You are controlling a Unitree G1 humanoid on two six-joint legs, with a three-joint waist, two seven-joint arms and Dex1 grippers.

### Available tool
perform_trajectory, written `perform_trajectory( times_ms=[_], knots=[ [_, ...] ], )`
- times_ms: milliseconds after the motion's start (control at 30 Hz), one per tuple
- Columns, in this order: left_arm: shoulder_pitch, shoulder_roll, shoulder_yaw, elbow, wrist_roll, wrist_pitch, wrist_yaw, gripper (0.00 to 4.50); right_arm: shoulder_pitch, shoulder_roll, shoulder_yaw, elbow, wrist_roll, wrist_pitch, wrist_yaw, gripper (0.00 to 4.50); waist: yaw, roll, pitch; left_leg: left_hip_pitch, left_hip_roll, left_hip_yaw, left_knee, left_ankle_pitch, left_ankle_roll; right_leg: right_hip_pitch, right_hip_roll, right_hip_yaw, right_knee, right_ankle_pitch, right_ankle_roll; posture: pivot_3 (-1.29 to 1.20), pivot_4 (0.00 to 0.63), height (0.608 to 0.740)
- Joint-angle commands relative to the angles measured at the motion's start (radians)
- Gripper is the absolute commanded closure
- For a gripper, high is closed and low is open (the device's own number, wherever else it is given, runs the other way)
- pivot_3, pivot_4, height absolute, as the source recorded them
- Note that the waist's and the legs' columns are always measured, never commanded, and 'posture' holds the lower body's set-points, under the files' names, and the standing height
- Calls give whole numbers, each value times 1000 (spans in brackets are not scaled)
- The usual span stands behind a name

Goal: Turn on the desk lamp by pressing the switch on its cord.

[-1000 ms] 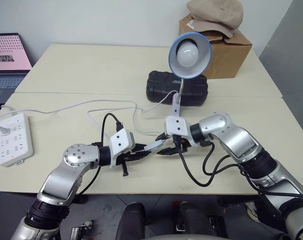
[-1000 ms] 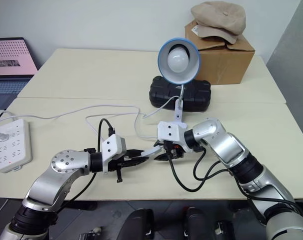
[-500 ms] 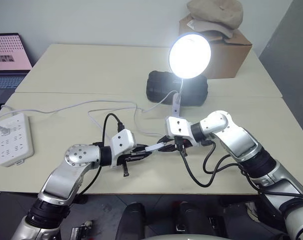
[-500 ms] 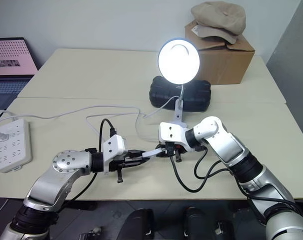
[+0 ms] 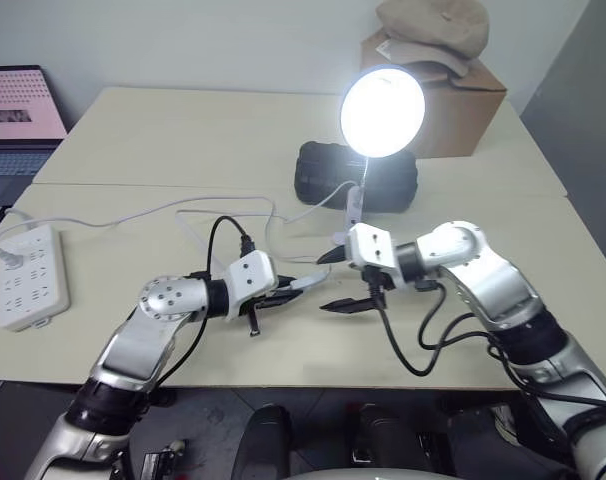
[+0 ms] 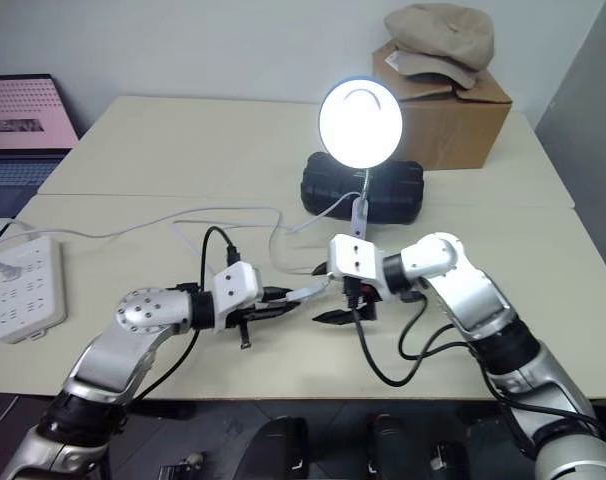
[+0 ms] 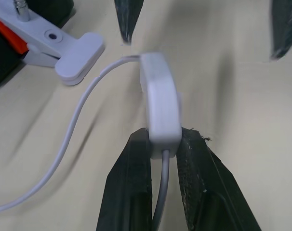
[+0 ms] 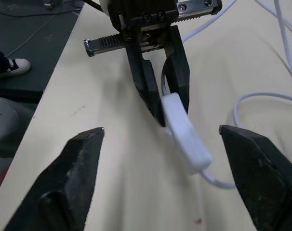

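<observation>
Table [image 5: 183, 130]: pale cream, two tops butted together.
Cardboard box [image 5: 463, 100]: far edge at 1 o'clock, a beige cap [image 5: 433, 22] resting on top.
Black case [image 5: 323, 175]: just behind the lamp's base.
Power strip [image 5: 23, 275]: white, at 9 o'clock.
Desk lamp [image 5: 382, 110]: at 12 o'clock from the grippers, shade facing the camera, bulb lit.
Right gripper [image 5: 335, 281]: fingers spread wide, nothing held, tips either side of the switch's free end without contact.
Left gripper [image 7: 163, 144]: fingers clamped narrow on one end of the switch.
Cord [image 5: 133, 212]: thin white loops running from 9 o'clock toward centre.
Switch [image 7: 159, 98]: white, centre of the near table, lifted off its surface.
</observation>
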Motion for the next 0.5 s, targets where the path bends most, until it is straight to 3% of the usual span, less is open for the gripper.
perform_trajectory(
  times_ms=[33,300,367,500],
  knots=[
    [-49,-44,-26,80,44,-71,31,4102,47,-32,-90,-89,2,46,-83,0,-1,0,0,0,0,0,0,0,0,0,0,0,0,0,0,0,150,740],
    [-136,-142,-44,286,89,-168,66,4102,205,-91,-154,-226,-25,96,-216,0,-8,0,0,0,0,0,-1,0,0,-1,1,1,0,0,0,0,150,740],
    [-142,-150,-37,304,86,-182,64,3379,225,-91,-150,-243,-37,88,-241,0,-6,0,0,0,0,-1,-1,0,0,0,1,0,0,0,0,0,150,740],
    [-139,-154,-10,280,27,-167,19,2676,239,-82,-150,-264,-32,102,-263,0,-9,0,0,0,0,0,0,0,0,0,1,1,0,0,1,0,150,740]
  ],
)
